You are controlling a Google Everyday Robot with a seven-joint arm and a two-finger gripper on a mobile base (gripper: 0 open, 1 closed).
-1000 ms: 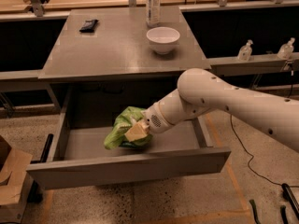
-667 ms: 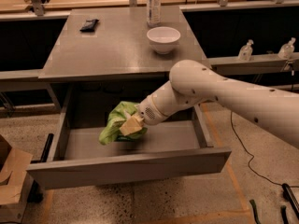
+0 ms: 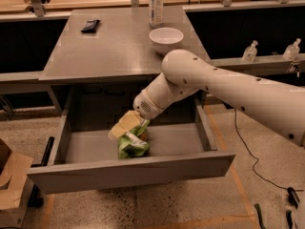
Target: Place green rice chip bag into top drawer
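The green rice chip bag (image 3: 133, 145) is a crinkled lime-green bag standing upright inside the open top drawer (image 3: 133, 171), its lower end on the drawer floor near the middle. My gripper (image 3: 126, 124) reaches down into the drawer from the right and is open over the bag's top, its tan fingers (image 3: 120, 126) pointing left. The white arm crosses over the drawer's right side and hides the drawer's back right corner.
On the grey desk (image 3: 109, 51) stand a white bowl (image 3: 166, 39), a clear bottle (image 3: 156, 4) and a small black packet (image 3: 90, 26). A cardboard box (image 3: 9, 185) sits on the floor at left. Small bottles (image 3: 250, 51) stand on a ledge at right.
The arm has drawn back towards the desk and the gripper has shifted slightly. The bag has swung from lying sideways to standing upright under the gripper, lower in the drawer.
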